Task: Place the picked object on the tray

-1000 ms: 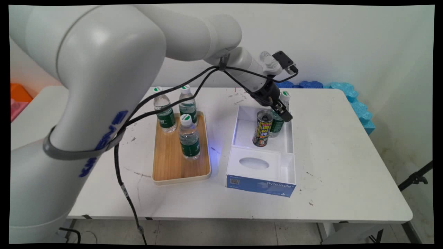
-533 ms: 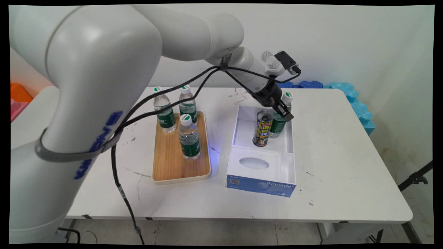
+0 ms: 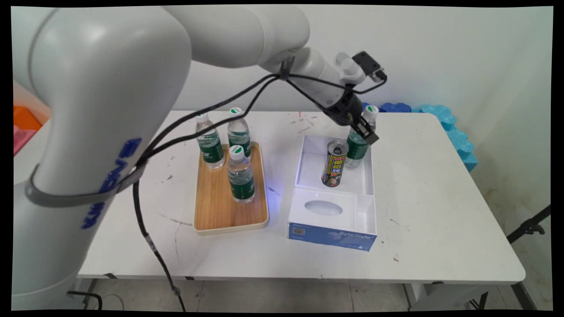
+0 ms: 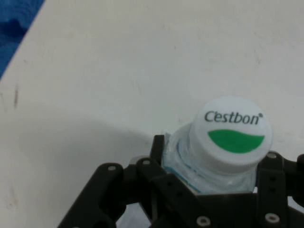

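Observation:
My black gripper (image 3: 366,132) is shut on a clear water bottle (image 3: 359,147) with a green label and a white cap (image 3: 372,110). The bottle hangs tilted over the far right of the white box (image 3: 368,178), its base a little above the box floor. Close to its left a yellow and black drink can (image 3: 335,164) stands upright in the box. In the hand view the bottle's white Cestbon cap (image 4: 232,135) sits between my fingers (image 4: 273,190), with the gripper (image 4: 213,183) around its neck.
A wooden tray (image 3: 211,211) left of the box carries three upright water bottles (image 3: 240,175). The box has a blue front wall (image 3: 332,235) and a white insert with an oval hole (image 3: 324,208). Blue foam pieces (image 3: 449,125) lie at the table's far right edge.
The gripper has risen with the water bottle and shifted slightly right; the bottle's base has lifted off the box floor. The can and tray bottles have not moved.

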`<state>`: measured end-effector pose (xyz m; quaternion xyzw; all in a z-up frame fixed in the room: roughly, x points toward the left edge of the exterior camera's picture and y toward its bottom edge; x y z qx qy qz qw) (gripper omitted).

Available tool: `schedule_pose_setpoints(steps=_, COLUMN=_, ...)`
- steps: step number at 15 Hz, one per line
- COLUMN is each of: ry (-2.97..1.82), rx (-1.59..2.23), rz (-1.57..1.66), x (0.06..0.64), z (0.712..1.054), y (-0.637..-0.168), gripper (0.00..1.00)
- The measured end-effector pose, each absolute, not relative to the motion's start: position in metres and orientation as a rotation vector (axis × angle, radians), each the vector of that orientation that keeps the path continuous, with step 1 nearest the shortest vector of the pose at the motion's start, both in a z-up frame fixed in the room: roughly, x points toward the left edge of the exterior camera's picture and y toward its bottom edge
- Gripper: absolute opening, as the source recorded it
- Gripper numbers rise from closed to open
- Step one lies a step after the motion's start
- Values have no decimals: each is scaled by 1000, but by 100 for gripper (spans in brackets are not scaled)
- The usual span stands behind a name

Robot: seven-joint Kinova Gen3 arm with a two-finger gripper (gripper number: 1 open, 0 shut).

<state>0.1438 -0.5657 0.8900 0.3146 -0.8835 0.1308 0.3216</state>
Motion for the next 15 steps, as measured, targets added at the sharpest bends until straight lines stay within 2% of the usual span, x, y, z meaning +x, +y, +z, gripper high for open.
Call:
schedule_pose_setpoints(steps=6, ry=-2271, rx=776, rz=379, x=163, z=933, y=-556, gripper=0)
schedule_pose_setpoints(steps=15, ry=-2248, rx=609, rz=363, x=242, z=982, y=-502, gripper=0)
